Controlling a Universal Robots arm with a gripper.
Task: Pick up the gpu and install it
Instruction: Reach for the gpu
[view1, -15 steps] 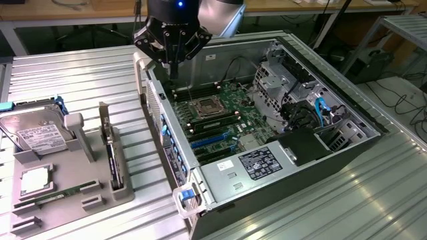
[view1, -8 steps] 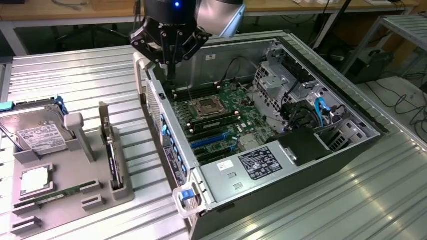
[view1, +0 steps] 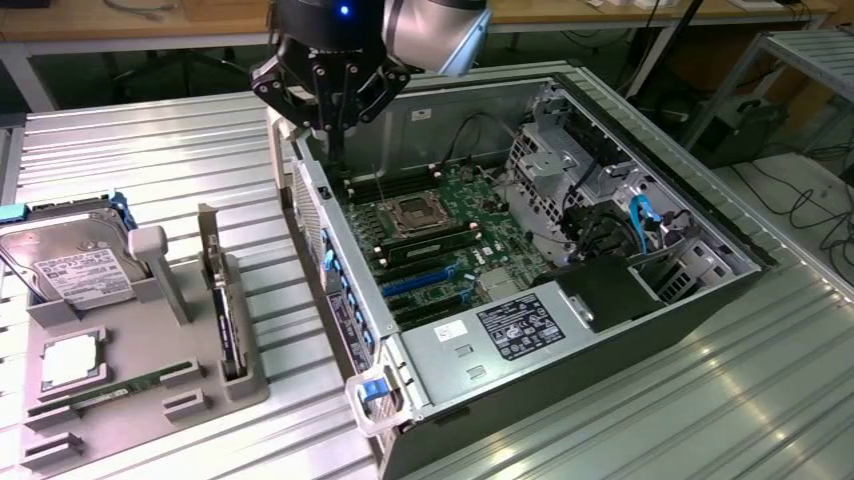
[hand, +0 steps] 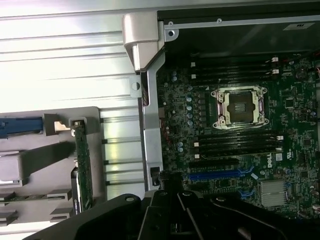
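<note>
On the table (view1: 160, 150), the tray (view1: 260, 385) lies toward the exterior view's left edge — gpu (view1: 222, 300) upright in it — computer case (view1: 414, 130) just beside, rightward.

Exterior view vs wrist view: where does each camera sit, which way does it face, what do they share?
Exterior view: high, off the arm, looking down at an angle on the open computer case and the grey holder; the wrist and gripper hang over the case's edge.
Wrist view: on the wrist, facing straight down across the case wall; dark gripper parts show.
Shared: the gpu standing on edge in the holder, the CPU socket, the case wall.
</note>
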